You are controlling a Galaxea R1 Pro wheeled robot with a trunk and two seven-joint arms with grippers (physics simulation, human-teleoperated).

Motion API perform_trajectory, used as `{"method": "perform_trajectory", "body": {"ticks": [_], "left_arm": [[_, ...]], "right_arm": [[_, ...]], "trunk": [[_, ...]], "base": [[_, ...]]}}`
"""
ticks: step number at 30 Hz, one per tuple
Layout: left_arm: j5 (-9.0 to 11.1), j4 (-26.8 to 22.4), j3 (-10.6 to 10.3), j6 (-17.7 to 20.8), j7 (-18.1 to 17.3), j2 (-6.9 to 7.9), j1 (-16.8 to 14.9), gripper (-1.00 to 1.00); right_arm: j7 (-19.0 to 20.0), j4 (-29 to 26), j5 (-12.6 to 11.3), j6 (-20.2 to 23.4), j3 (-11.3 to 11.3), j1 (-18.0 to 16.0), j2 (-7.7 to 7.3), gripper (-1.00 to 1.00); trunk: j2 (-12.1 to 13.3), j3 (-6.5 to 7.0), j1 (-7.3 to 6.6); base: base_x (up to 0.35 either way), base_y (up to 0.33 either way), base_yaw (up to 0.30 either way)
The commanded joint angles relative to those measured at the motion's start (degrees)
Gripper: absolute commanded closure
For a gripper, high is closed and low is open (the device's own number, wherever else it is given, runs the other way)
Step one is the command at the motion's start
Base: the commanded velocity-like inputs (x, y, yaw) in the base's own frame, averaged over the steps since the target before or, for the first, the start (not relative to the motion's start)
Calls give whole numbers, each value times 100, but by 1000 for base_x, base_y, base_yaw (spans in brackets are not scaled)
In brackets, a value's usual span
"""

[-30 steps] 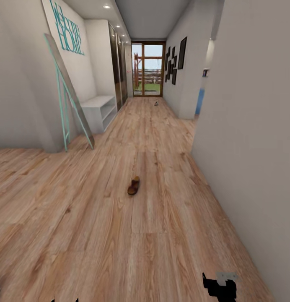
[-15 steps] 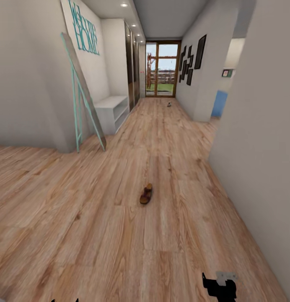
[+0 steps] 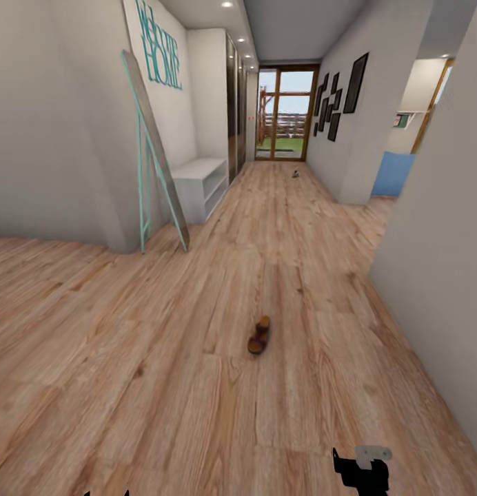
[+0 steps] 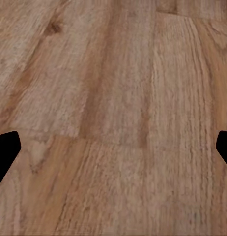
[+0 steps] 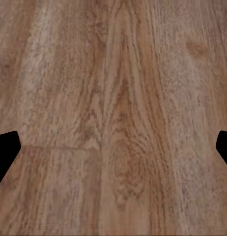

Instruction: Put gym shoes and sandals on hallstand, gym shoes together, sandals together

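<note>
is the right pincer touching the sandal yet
Apart. In the head view, bare floor separates the right pincer from the sandal lying farther ahead.

Matte black angular right pincer (image 3: 361, 470) with a pale grey plate, black fingertips (image 4: 5, 150) wedge-shaped.

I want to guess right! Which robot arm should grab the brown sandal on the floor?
Probably the right. The sandal lies ahead on the corridor floor, slightly right of centre, nearer the side of the right tool. Both wrist views show wide-open fingertips over bare planks, so either could do it once the robot is closer.
</note>
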Motion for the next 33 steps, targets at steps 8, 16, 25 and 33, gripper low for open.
{"method": "perform_trajectory", "body": {"ticks": [8, 16, 25, 33], "left_arm": [[59, 6, 12, -1, -60, 0, -4, -100], [59, 6, 12, -1, -60, 0, -4, -100], [59, 6, 11, -1, -60, 0, -4, -100], [59, 6, 11, -1, -60, 0, -4, -100]], "right_arm": [[-13, 5, 2, -18, 0, -3, 0, -100], [-13, 5, 2, -16, 0, -3, 0, -100], [-13, 5, 2, -16, 0, -3, 0, -100], [-13, 6, 2, -16, 0, -3, 0, -100]], "trunk": [[-2, -5, 2], [-2, -5, 2], [-2, -5, 2], [-2, -5, 2]], "base": [[318, 106, 6], [318, 116, 3], [318, 119, 158], [318, 108, 262]]}}
